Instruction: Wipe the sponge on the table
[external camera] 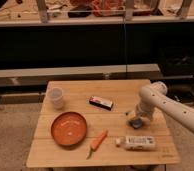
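- Worktop (65, 155): a square top of pale wooden slats that carries everything; the end effector is over its right side as seen.
- Arm (175, 107): white, and it reaches in from the right edge, bent downward.
- Orange plate (69, 128): well to the left of the end effector, as seen.
- White tube package (140, 143): near the end effector, on the camera side. Keep any stroke from pushing into it.
- End effector (138, 119): low over the wood with its jaws spread wide, right at the sponge.
- Sponge (135, 123): small and blue, lying flat directly under the end effector. You cannot tell whether they touch.
- This fits either jaws about to close on the sponge for wiping, or jaws just let go after it.
- Judged from here, the bare slats between the end effector and the plate give the most wiping room. Press lightly and keep the sponge flat.
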`<action>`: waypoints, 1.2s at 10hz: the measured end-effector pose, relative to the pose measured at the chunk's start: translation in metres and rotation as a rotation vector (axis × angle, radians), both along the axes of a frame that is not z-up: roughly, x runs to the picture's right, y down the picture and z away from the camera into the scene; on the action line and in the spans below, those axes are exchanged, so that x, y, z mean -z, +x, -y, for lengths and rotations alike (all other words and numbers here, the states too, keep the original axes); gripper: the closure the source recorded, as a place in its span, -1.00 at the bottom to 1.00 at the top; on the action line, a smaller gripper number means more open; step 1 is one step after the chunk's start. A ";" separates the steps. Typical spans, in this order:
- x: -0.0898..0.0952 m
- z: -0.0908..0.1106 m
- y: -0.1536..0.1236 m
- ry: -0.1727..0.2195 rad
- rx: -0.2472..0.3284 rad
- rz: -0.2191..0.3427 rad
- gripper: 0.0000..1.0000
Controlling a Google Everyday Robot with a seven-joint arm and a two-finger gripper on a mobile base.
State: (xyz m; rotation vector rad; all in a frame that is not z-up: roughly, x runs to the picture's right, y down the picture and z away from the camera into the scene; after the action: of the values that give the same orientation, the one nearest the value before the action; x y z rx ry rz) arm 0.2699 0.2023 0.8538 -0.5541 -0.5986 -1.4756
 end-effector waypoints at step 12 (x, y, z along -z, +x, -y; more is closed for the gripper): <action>0.004 -0.004 0.002 -0.019 -0.003 -0.007 -0.60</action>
State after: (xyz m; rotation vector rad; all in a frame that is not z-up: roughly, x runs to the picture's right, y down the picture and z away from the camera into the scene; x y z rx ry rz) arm 0.2723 0.2066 0.8499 -0.5727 -0.6079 -1.4661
